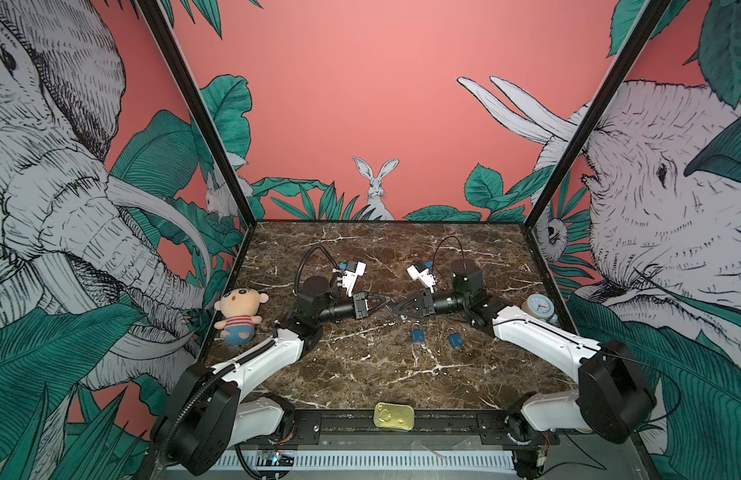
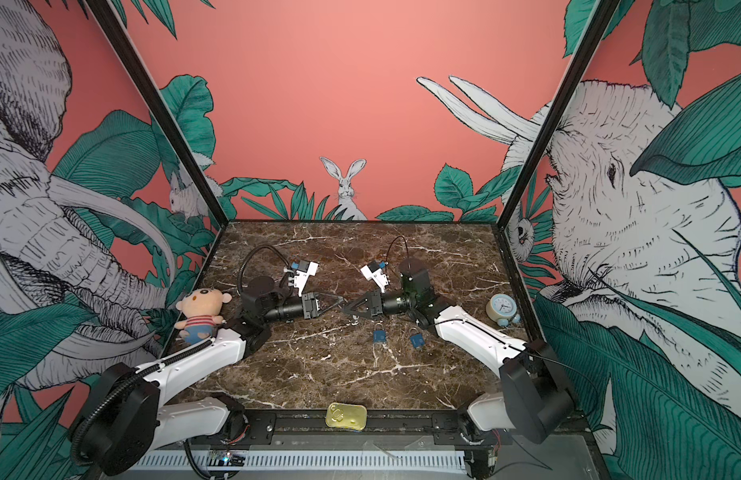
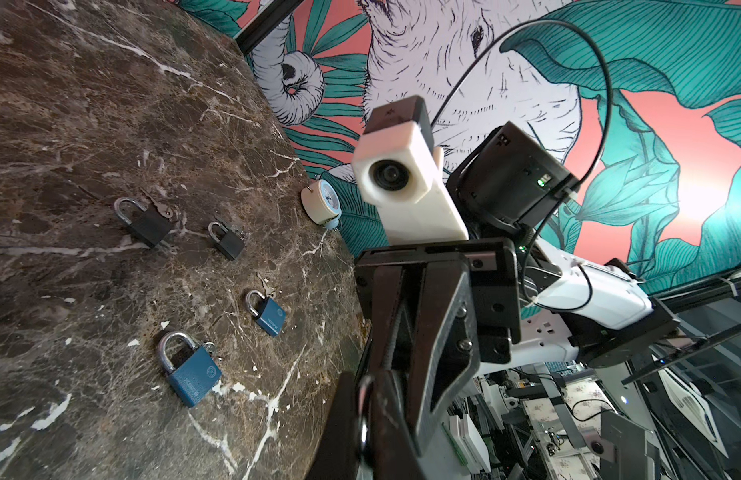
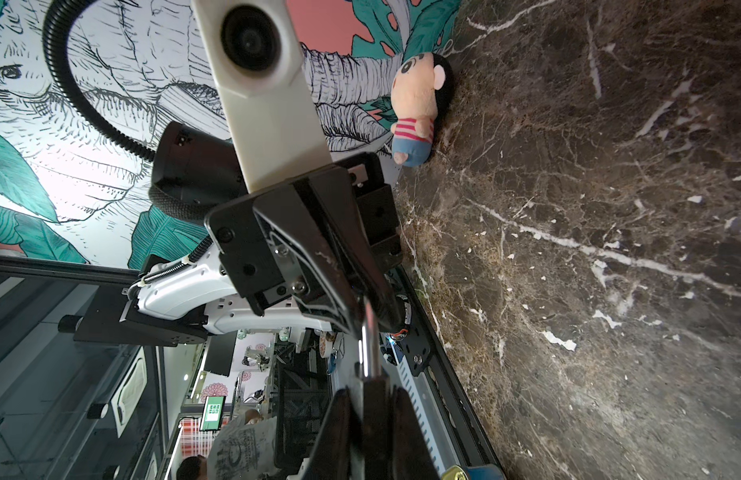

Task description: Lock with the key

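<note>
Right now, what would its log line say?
left fingers: shut on padlock shackle | right fingers: shut on padlock body | padlock: held above table | blue padlocks: two on table

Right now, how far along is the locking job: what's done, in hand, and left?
Done: unclear. Two blue padlocks and two dark padlocks lie on the marble table, shackles seemingly closed, keys beside them. In hand: the right gripper appears to hold a fifth padlock by its body while the left gripper pinches its shackle. Left: turning a key; none is visible in it.
</note>
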{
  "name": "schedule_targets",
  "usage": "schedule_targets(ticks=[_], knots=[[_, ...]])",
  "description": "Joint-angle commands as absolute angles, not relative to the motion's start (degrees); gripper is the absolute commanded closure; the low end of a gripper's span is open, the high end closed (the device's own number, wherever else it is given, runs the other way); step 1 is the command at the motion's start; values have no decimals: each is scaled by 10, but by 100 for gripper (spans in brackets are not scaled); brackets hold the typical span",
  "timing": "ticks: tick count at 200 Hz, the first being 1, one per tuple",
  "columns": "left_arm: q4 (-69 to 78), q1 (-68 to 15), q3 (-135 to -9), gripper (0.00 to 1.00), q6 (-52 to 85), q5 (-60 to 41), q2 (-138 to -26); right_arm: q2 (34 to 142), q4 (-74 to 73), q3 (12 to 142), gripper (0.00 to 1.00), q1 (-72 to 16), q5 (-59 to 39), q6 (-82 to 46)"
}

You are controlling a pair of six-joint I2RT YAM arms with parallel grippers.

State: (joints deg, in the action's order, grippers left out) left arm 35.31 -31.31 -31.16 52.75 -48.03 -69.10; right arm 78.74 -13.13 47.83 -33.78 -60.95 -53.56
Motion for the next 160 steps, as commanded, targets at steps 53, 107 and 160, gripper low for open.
schedule_targets(ticks=[53,107,160], knots=[[315,-419,-273,100,535,-534,-694,794,-244,556,100,-345,-553,-488],[339,-442,-252,100,548,-518,-686,805,-263,563,100,-329,-539,-494],[369,-475,-238,100,563,-493,-692,826,-278,574,100,-320,-537,-500]])
